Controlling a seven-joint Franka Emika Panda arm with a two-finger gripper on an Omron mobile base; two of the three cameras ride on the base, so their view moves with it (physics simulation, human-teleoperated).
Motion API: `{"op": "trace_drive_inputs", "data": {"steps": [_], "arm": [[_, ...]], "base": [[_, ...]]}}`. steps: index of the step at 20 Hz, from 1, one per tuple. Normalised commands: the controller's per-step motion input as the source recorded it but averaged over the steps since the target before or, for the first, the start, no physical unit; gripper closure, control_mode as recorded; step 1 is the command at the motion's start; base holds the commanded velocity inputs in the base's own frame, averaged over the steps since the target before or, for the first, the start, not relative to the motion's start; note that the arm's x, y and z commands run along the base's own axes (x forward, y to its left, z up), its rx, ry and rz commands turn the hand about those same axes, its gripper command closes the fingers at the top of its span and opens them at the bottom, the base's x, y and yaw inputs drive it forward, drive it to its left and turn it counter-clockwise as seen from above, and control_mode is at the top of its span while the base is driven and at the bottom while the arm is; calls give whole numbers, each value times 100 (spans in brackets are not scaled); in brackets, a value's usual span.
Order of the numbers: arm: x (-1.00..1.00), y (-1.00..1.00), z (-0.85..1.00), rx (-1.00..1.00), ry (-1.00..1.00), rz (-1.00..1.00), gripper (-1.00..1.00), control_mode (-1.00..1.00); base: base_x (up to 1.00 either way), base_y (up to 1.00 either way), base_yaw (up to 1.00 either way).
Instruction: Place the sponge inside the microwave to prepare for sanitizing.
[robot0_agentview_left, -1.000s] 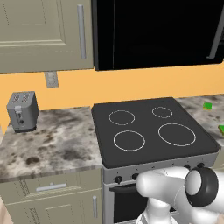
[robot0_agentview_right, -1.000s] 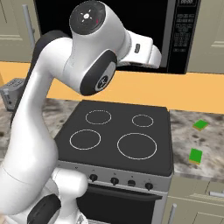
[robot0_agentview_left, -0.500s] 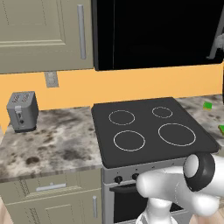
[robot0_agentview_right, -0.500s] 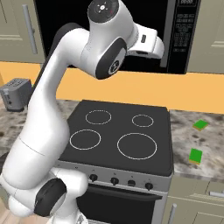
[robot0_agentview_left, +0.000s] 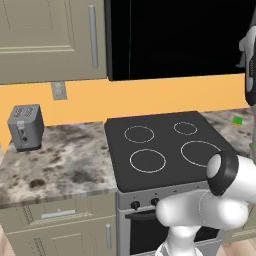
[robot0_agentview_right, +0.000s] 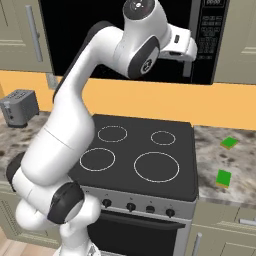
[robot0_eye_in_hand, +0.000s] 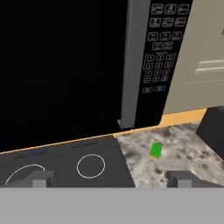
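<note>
The microwave (robot0_agentview_right: 100, 35) is the glossy black box above the cooktop, its dark door shut. In the hand view I see its grey handle (robot0_eye_in_hand: 131, 61) and keypad (robot0_eye_in_hand: 164, 48). Two green pieces lie on the counter right of the stove. The nearer one (robot0_agentview_right: 223, 177) has a yellow side and looks like the sponge. The other (robot0_agentview_right: 229, 142) lies closer to the wall. One green piece (robot0_eye_in_hand: 155, 150) shows in the hand view. My gripper (robot0_agentview_right: 189, 50) is raised in front of the microwave door near the handle. It (robot0_eye_in_hand: 111, 179) is open and holds nothing.
The black four-ring cooktop (robot0_agentview_left: 165, 145) with oven knobs sits below the microwave. A grey toaster (robot0_agentview_left: 25, 127) stands on the speckled counter (robot0_agentview_left: 65, 160) to the left. Beige upper cabinets (robot0_agentview_left: 45, 37) flank the microwave. A dark object (robot0_eye_in_hand: 212, 127) is at the counter's right.
The arm has swung up and to the right, carrying the hand along the microwave front toward the handle. The green pieces have not moved.
</note>
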Motion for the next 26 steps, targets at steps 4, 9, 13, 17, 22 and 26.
{"op": "trace_drive_inputs", "data": {"steps": [4, 9, 13, 17, 22, 26], "arm": [[59, -30, 0, 1, 1, 1, -100, -100], [59, -26, 0, 1, 0, 5, -100, -100], [50, -34, 0, 0, 0, 9, -100, -100], [37, -38, 0, 0, 0, 11, -100, -100], [26, -36, 0, 0, 0, 8, -100, -100], [18, -6, 0, 0, 0, 2, -100, -100]], "base": [[0, 0, 0], [0, 0, 0], [0, 0, 0], [0, 0, 0], [0, 0, 0], [0, 0, 0]]}}
